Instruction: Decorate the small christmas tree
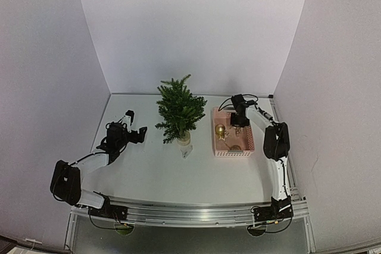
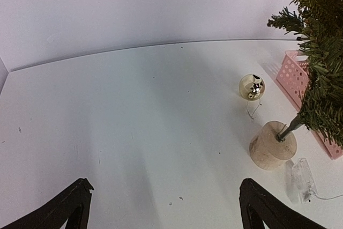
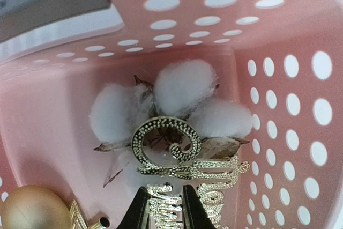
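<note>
Top view: the small christmas tree (image 1: 178, 111) stands upright mid-table, with the pink basket (image 1: 233, 153) just to its right. The left gripper (image 1: 137, 122) hovers left of the tree, and the right gripper (image 1: 238, 124) dips into the basket.

Left wrist: fingers (image 2: 69, 210) are wide apart, and 1 gold bauble (image 2: 251, 86) lies beyond the tree's base.

Right wrist: fingers (image 3: 195, 210) are narrow, pinching a glittery gold script ornament (image 3: 182, 156) lying against a cotton boll (image 3: 179, 87).

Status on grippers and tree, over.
Left gripper open over table. Right gripper shut on glitter ornament in basket. Tree upright, no ornaments showing. Nothing blocking.
</note>
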{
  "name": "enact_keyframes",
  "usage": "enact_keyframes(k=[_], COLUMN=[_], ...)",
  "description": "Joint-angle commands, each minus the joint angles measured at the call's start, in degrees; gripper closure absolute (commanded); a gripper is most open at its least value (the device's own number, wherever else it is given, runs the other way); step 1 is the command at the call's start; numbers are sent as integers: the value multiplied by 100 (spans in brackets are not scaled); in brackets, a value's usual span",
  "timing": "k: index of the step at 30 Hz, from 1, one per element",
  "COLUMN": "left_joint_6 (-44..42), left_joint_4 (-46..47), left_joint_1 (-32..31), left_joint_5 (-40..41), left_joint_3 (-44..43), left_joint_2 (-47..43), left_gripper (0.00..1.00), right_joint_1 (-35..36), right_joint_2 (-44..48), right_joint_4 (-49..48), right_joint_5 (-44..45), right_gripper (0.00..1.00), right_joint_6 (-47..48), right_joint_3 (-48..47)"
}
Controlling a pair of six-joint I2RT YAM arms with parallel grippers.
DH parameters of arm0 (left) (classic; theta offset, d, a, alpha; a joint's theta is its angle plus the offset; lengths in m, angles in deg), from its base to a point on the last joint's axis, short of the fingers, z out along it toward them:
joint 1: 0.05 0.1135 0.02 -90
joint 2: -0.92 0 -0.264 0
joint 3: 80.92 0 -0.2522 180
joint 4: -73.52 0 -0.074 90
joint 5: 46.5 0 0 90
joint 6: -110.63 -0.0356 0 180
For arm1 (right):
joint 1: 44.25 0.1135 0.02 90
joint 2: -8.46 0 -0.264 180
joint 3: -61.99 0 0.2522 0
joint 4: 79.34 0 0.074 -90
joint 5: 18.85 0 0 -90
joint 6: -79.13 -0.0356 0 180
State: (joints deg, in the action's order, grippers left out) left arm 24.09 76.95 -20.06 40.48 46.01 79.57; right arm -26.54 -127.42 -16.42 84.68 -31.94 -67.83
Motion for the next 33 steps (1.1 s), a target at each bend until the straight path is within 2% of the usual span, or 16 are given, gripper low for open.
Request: enact_keyframes(k=[1, 6, 11, 17, 19, 24, 26, 30, 33], left_joint_6=[23, 24, 25, 16, 6, -3, -4, -4, 6], left_joint_4=[285, 285, 304, 303, 293, 285, 285, 285, 283], left_joint_1=[51, 67, 73, 75, 84, 85, 89, 102, 101], left_joint_5=[-76, -93, -127, -146, -155, -188, -190, -192, -192], left_joint_3=[-269, -285, -297, -308, -321, -344, -347, -335, -322], left_joint_2=[53, 54, 75, 98, 106, 124, 129, 117, 108], left_gripper=[4, 4, 4, 4, 4, 4, 4, 4, 4], right_joint_1=[73, 99, 165, 252, 259, 253, 254, 203, 4], right_joint_2=[569, 723, 746, 631, 602, 608, 689, 956, 1084], right_joint_4=[-39, -133, -302, -310, -306, -310, -306, -295, -291], right_joint_5=[-123, -243, -1057, -1277, -1309, -1552, -1591, -1452, -1424], right_gripper=[83, 82, 80, 74, 71, 53, 50, 50, 57], right_joint_6=[39, 141, 495, 662, 634, 615, 602, 461, 113], right_joint_3=[135, 319, 505, 740, 711, 567, 557, 715, 945])
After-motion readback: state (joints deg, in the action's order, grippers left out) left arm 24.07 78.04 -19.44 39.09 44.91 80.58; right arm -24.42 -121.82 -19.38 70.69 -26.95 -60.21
